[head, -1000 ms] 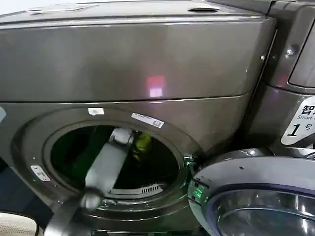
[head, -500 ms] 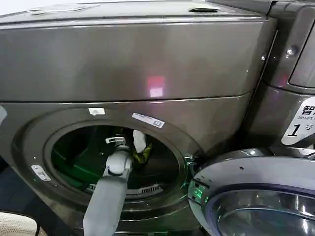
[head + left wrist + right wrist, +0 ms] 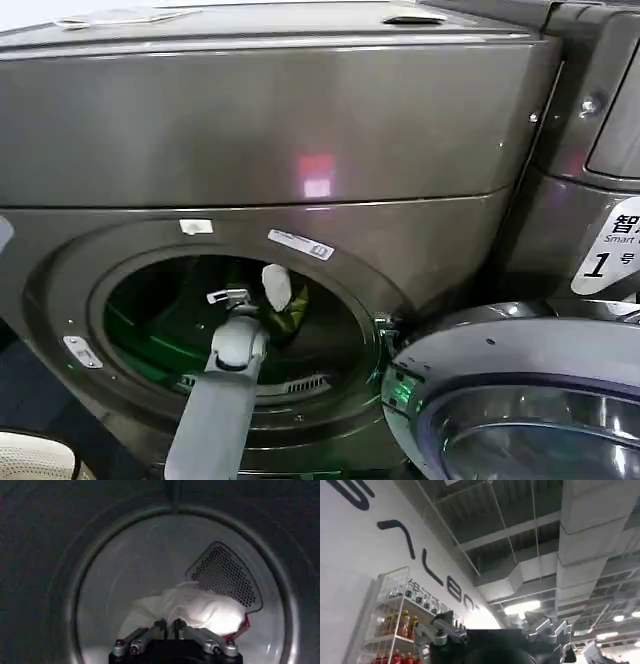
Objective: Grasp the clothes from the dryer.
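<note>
The dryer [image 3: 300, 130] is a big grey-brown machine, and its round porthole [image 3: 235, 310] stands open. My left arm reaches in through it. The left gripper [image 3: 232, 297] is shut on the clothes [image 3: 277, 288], a white piece with a yellow-green piece [image 3: 295, 316] hanging just below. In the left wrist view the fingertips [image 3: 170, 625] meet on the white cloth [image 3: 195, 607], which bulges out in front of the pale drum wall [image 3: 130, 565]. My right gripper [image 3: 495, 627] is parked away from the dryer, pointing up at a ceiling, with its finger links wide apart.
The dryer's open door [image 3: 520, 400] swings out at the lower right, close to the porthole rim. A neighbouring panel with a white "1" sticker [image 3: 608, 250] stands to the right. A perforated grille [image 3: 225, 577] sits in the drum's back wall, behind the cloth.
My left arm has swung from a slant across the porthole to pointing straight in. The white cloth now shows by the gripper, and it has shifted slightly left with it in the last half second.
</note>
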{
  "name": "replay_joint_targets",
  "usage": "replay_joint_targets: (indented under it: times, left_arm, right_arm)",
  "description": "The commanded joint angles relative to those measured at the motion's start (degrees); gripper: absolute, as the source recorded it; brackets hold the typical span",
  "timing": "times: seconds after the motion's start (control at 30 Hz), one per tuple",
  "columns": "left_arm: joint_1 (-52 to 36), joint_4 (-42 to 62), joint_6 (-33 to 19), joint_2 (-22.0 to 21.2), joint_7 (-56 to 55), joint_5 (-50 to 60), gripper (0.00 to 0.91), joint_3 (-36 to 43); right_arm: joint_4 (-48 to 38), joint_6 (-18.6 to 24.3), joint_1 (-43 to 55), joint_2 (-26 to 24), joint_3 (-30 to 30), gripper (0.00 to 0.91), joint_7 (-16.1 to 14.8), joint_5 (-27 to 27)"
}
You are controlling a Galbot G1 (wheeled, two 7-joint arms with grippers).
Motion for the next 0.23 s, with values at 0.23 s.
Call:
replay_joint_targets:
  times: [0.23]
  left_arm:
    - [-0.38,-0.52,0.48,0.09,-0.08,0.44,0.0,-0.03]
  right_arm:
    - [-0.09,-0.92,-0.34,0.02,0.86,0.907,-0.48,0.71]
